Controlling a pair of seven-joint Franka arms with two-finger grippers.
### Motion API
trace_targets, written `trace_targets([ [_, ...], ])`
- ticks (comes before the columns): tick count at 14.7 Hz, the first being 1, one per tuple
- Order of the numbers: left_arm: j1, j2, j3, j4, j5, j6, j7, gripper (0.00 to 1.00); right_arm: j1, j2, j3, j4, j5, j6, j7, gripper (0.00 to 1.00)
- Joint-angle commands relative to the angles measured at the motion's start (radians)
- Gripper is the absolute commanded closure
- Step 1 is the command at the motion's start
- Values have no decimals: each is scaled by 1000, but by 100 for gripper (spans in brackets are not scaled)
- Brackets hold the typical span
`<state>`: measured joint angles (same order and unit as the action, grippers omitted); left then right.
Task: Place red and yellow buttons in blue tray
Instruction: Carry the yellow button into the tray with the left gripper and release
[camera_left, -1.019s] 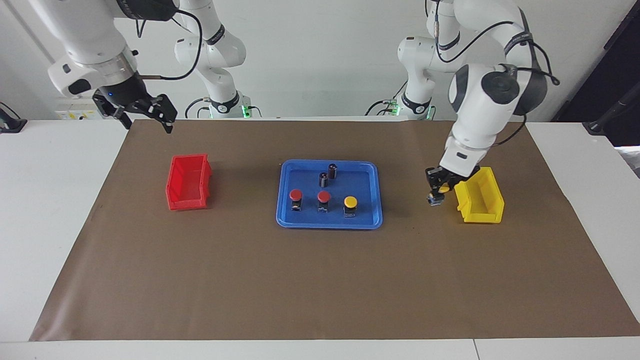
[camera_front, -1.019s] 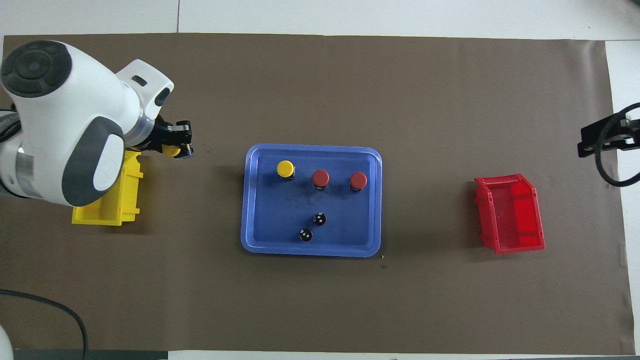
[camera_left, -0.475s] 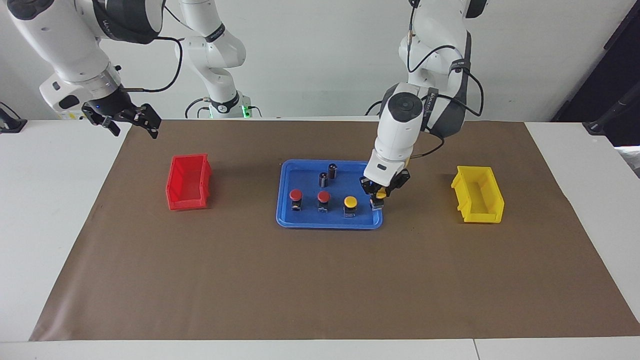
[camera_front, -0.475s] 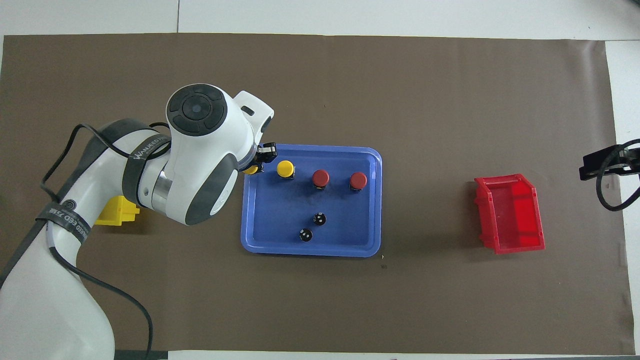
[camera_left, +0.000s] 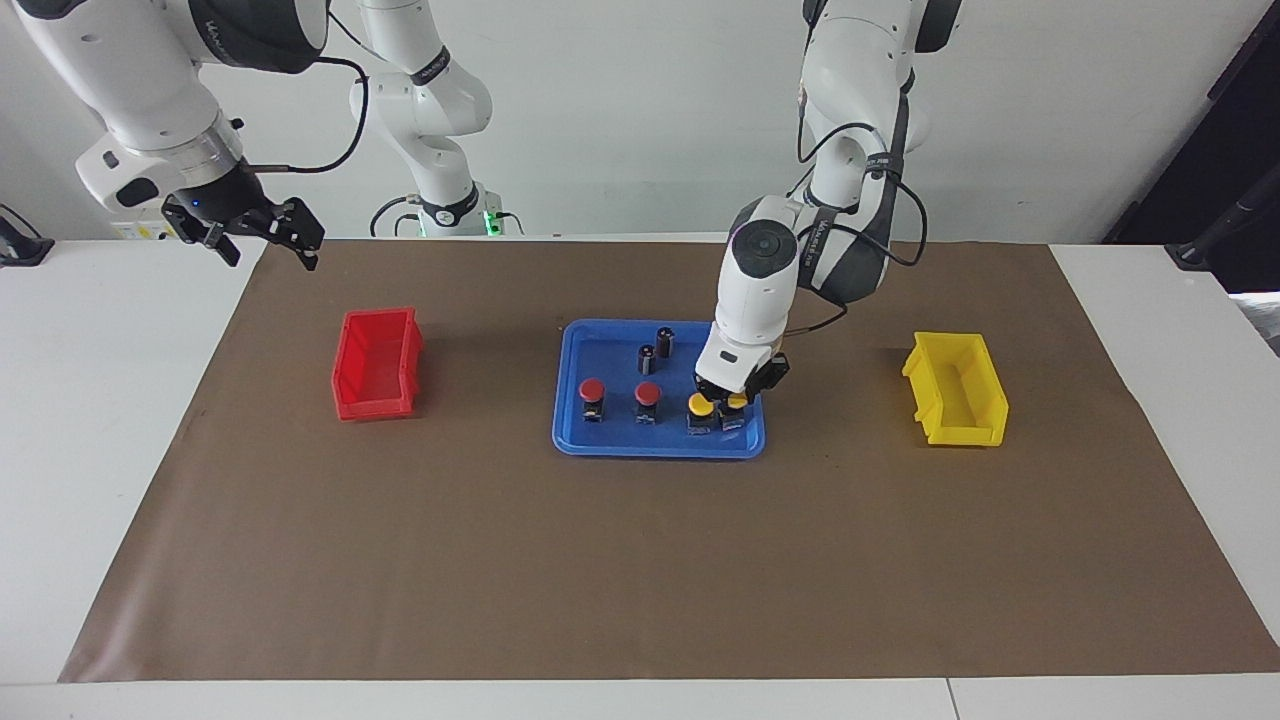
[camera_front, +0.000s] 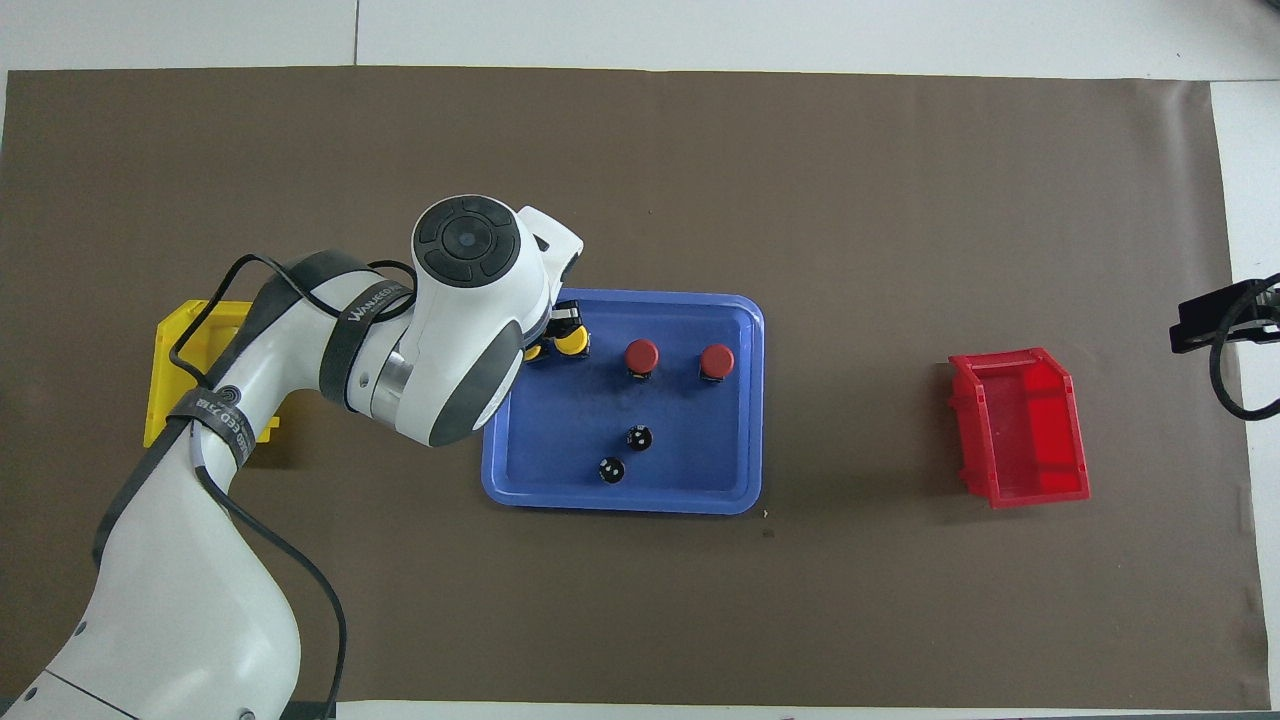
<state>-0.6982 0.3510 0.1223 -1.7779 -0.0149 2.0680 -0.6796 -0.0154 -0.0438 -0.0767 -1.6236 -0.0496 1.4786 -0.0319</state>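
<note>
- The blue tray (camera_left: 660, 440) lies mid-table on the brown mat (camera_left: 600, 570), between the red bin (camera_left: 377, 363) and the yellow bin (camera_left: 955, 388).
- Two red buttons (camera_left: 592, 390) (camera_left: 648, 393) stand upright in a row in the tray's part farther from the robots; a yellow button (camera_left: 700, 405) stands next in that row, toward the left arm's end.
- The left gripper (camera_left: 734, 398) is down inside the tray at that end of the row, its fingers clenched on the second yellow button (camera_left: 737, 402), which sits just beside the first one; whether their bases touch I cannot tell.
- In the overhead view the left arm's wrist covers most of the held button (camera_front: 533, 352) and the tray's corner.
- Two dark capless cylinders (camera_left: 647, 358) (camera_left: 665, 341) stand in the tray nearer the robots, apart from the button row.
- The right gripper (camera_left: 262, 226) waits in the air over the middle of the mat's edge at the right arm's end, fingers spread and holding nothing, well apart from the red bin.
</note>
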Motion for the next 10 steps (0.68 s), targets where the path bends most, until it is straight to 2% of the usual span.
trace_targets([
  [1, -4, -12, 10, -29, -10, 33, 0, 98, 3, -2, -2, 8, -6, -18, -11, 0],
  [2, 2, -12, 10, -35, -10, 40, 3, 91, 5, -2, -2, 8, -6, -18, -11, 0],
  [4, 5, -12, 10, -37, -10, 49, 3, 54, 9, -5, 0, 8, -7, -23, -11, 0],
  [5, 5, -12, 10, -34, -10, 47, 3, 45, 9, -5, 0, 7, -7, -24, -13, 0],
  [6, 3, -12, 10, -25, -10, 37, 3, 39, 9, -5, 0, 8, -7, -24, -11, 0],
  [10, 5, -29, 10, 29, -11, -44, 2, 33, 9, -5, 0, 7, -6, -23, -13, 0],
])
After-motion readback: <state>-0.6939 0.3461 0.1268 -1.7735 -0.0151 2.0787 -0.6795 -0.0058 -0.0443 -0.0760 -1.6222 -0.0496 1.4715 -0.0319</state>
